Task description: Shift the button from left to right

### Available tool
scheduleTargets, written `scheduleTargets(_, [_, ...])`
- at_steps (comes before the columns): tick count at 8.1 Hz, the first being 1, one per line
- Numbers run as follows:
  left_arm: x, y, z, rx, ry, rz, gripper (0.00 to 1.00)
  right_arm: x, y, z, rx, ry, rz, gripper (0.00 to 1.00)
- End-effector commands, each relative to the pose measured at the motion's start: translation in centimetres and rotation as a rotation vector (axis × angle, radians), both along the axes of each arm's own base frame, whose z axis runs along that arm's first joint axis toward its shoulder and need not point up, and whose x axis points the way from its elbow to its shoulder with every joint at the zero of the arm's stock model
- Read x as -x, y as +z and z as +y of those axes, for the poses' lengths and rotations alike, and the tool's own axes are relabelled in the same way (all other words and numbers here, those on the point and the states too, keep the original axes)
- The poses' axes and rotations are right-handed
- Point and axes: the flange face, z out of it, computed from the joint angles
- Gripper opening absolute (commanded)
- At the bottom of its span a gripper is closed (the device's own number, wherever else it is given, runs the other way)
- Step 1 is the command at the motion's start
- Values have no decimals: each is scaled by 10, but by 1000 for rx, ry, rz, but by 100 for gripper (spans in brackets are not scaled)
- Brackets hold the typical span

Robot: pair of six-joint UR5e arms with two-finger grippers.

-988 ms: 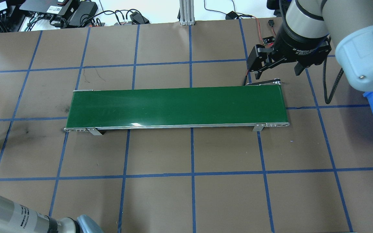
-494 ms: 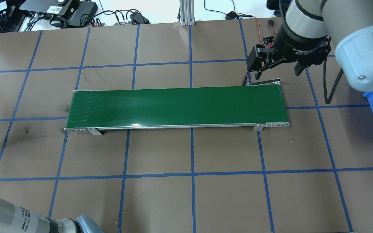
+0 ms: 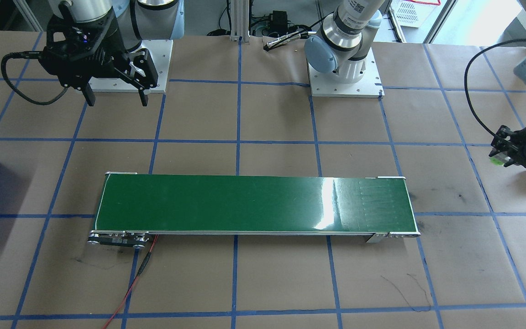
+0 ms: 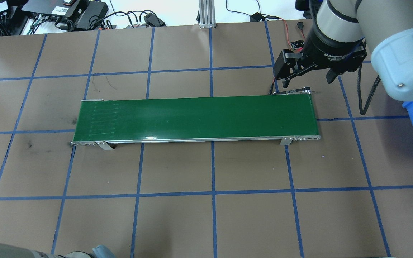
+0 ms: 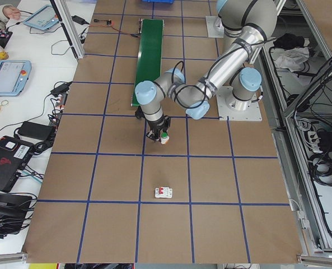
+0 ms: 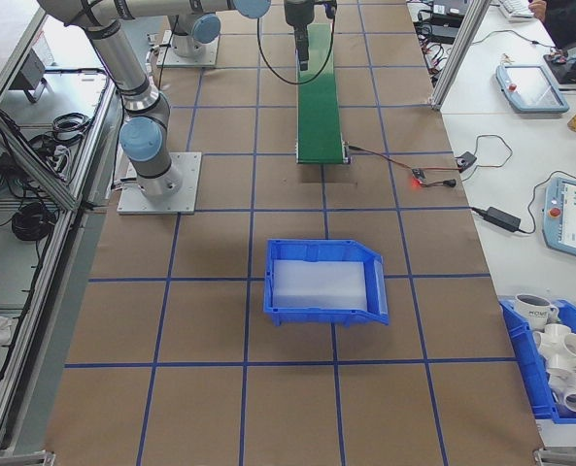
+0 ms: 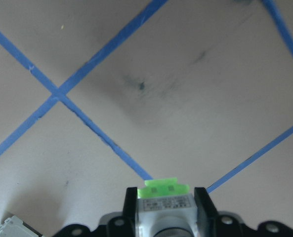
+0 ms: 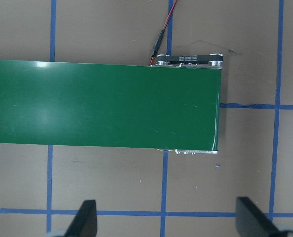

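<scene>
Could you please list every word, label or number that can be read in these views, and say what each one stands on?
"2F Adaptive": partly hidden white print on the right gripper body, overhead view.
White label on the button held in the left gripper: too blurred to read.
Print on the white mug: too small to read.

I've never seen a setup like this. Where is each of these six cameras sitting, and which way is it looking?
Front-facing: across the table, facing the robot; both bases, right gripper.
Overhead: behind the robot, looking down on the conveyor belt; right arm.
Exterior left: table's end; left arm near, left gripper holding the button.
Exterior right: opposite end, over the blue bin.
Left wrist: looks down at the table; fingers clamp the button.
Right wrist: looks down on the belt's end.
All but the left wrist share the belt.
</scene>
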Motion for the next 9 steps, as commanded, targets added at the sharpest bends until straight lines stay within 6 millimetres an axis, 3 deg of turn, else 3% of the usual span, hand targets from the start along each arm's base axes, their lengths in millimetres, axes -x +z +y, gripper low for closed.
scheduleTargets(1, [103,58,-12,85,134,14,0,0,-1,-1,-1,4,2,100])
scheduleTargets(3, [193,63,-33,120,224,5,0,-1,-5,-7,1,5,-6,100])
scheduleTargets(5, [261,53,-43,133,417,72,0,-2,0,-9,10,2,-11,100])
scheduleTargets(7, [288,37,-53,116,536,49,0,-1,-12,-20,-4,-9,-16,100])
scheduleTargets(9, [283,14,-70,128,533,39,0,-3,-32,-42,11,-15,-19,100])
